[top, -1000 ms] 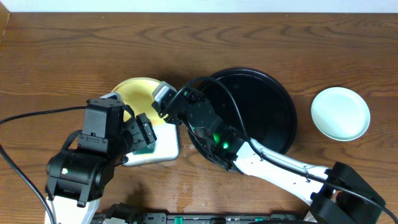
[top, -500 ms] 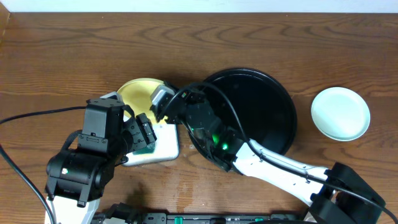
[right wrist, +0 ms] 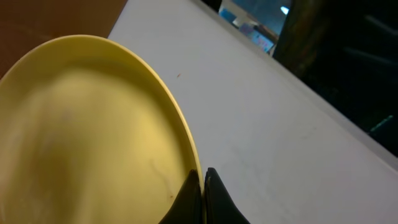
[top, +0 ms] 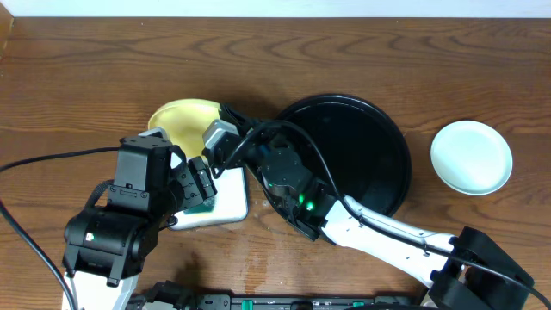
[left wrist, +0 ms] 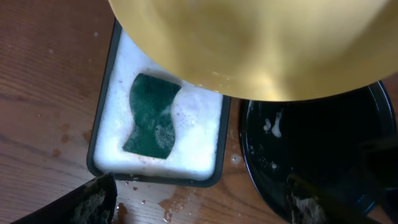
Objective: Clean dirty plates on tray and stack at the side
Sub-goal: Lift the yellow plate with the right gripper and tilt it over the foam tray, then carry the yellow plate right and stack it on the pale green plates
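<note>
Yellow plate (top: 182, 120), one, pinched by right gripper (right wrist: 202, 186), left gripper (left wrist: 199, 200) spread empty, one pale plate (top: 471, 157), one black tray (top: 370, 138)

One yellow plate (top: 176, 120), one mint plate (top: 471, 157), one black tray (top: 379, 146), one sponge (left wrist: 151, 116).

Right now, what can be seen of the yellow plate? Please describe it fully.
The yellow plate is small, round and pale yellow, shallow with a thin raised rim, and smooth and glossy like plastic or glazed ware. It is held up off the table, apparently tilted, above the far end of the foam tray and left of the black tray. The right jaws are shut on its rim; nothing else touches it. No smear shows clearly.
</note>
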